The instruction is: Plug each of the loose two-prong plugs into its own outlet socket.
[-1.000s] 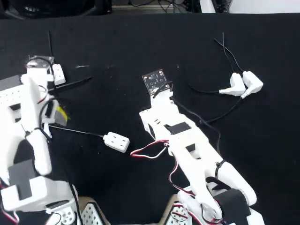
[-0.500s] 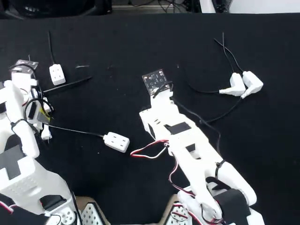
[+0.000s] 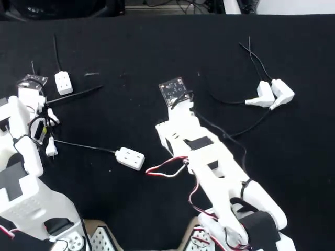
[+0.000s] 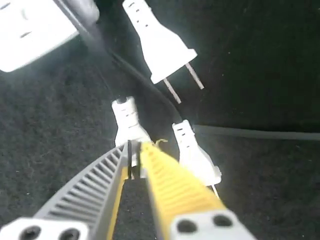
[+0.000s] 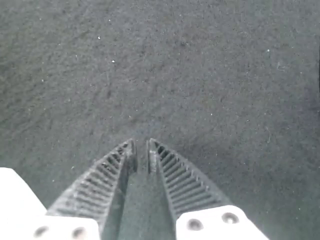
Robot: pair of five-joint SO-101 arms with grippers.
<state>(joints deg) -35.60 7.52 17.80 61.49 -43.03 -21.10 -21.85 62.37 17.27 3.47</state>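
Note:
My left gripper (image 4: pixel 134 148) is shut on the prong end of a white two-prong plug (image 4: pixel 126 120), low over the black table at its left side (image 3: pixel 47 137). A second white plug (image 4: pixel 196 156) lies right beside the yellow finger. A third plug (image 4: pixel 161 46) lies farther off with its prongs bare. One white outlet socket (image 3: pixel 64 82) sits beyond the left arm, also seen close up (image 4: pixel 30 25). Another socket (image 3: pixel 130 158) lies mid-table on a black cord. My right gripper (image 5: pixel 141 145) is shut on nothing, over bare cloth near the table's middle.
Two white plug bodies (image 3: pixel 273 94) with black cords lie at the far right. Black cords (image 3: pixel 78 94) cross the cloth around the left arm. The right arm (image 3: pixel 209 162) stretches across the centre with loose red and white wires.
The left arm swung to the left, off the small socket, then edged back slightly. A white plug now shows by its gripper. The right arm has not moved.

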